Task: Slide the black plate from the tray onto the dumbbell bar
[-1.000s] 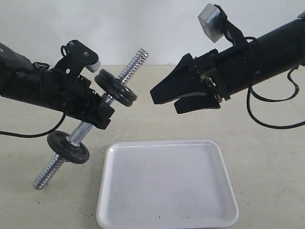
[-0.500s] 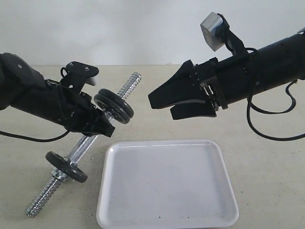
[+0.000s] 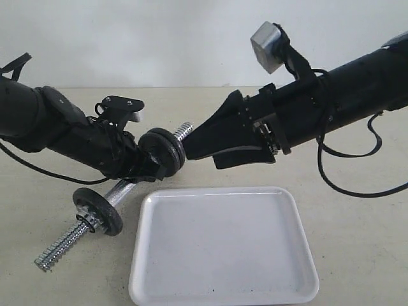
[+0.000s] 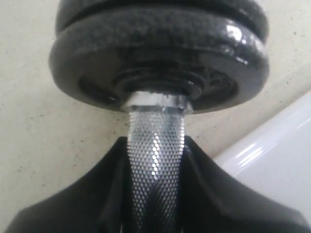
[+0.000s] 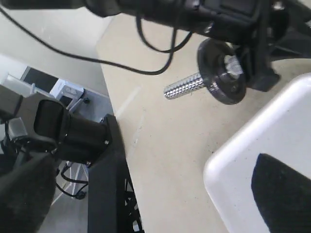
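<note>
Exterior view: left jaws clamped on dumbbell bar (image 3: 121, 190); right jaws apart, near stacked black plates (image 3: 163, 150).

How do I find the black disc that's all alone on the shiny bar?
Start at the white tray. Left of it, the chrome dumbbell bar slants downward. The lone disc sits near its lower threaded end; the upper end carries two discs stacked together.

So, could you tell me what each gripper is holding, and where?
The left gripper clamps the bar at its knurled middle; the right gripper holds nothing.
</note>
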Controlling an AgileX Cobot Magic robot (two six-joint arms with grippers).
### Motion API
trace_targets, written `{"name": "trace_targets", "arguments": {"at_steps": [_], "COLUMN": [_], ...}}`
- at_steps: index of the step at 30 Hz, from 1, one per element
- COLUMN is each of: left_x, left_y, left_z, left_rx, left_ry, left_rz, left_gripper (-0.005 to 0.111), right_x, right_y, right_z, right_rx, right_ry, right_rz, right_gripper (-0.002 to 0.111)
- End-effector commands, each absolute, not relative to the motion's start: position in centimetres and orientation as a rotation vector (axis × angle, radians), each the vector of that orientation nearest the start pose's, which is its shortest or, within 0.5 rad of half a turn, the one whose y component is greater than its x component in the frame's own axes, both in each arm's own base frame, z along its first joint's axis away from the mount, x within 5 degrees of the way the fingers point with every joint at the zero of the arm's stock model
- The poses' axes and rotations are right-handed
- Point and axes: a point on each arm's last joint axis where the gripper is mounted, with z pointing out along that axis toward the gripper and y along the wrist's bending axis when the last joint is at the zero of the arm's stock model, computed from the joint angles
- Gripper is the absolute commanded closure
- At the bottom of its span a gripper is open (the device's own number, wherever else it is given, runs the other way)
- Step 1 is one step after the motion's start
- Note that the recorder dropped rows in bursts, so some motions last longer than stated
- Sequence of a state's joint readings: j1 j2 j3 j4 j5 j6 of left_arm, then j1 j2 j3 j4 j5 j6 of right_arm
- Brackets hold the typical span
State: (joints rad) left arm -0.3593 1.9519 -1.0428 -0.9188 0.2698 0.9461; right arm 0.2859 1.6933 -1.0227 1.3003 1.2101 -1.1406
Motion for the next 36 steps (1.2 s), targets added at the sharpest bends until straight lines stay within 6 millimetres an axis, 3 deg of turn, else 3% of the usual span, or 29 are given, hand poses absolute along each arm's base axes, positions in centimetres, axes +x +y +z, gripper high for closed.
{"name": "trace_targets", "arguments": {"at_steps": [1, 13, 25, 29, 31, 32, 34, 36], "left_x": [36.2, 35.4, 35.3, 35.3, 35.3, 35.3, 35.3, 35.3], "left_y": [-15.3, -15.9, -16.0, -16.0, -15.9, -15.9, -15.9, -15.9], "left_z": [15.1, 14.9, 14.9, 14.9, 14.9, 14.9, 14.9, 14.9], "left_rx": [0.452, 0.506, 0.515, 0.515, 0.513, 0.513, 0.510, 0.510], "left_ry": [2.419, 2.481, 2.489, 2.489, 2.487, 2.487, 2.484, 2.484], "left_rz": [-0.395, -0.507, -0.521, -0.521, -0.518, -0.518, -0.513, -0.513], "left_gripper": [0.102, 0.102, 0.102, 0.085, 0.060, 0.042, 0.033, 0.034], "right_x": [25.7, 25.4, 26.8, 27.3, 27.6, 27.7, 27.7, 27.8], "right_y": [18.5, 19.2, 18.7, 18.5, 18.2, 18.2, 18.2, 18.2], "right_z": [24.3, 24.2, 23.1, 22.8, 22.5, 22.5, 22.5, 22.5], "right_rx": [-1.090, -1.120, -1.078, -1.055, -1.026, -1.010, -1.008, -1.007], "right_ry": [2.153, 2.142, 2.222, 2.271, 2.306, 2.318, 2.318, 2.317], "right_rz": [1.520, 1.494, 1.234, 1.138, 1.074, 1.059, 1.057, 1.055], "right_gripper": [0.004, 0.004, 0.004, 0.004, 0.004, 0.004, 0.004, 0.004]}}
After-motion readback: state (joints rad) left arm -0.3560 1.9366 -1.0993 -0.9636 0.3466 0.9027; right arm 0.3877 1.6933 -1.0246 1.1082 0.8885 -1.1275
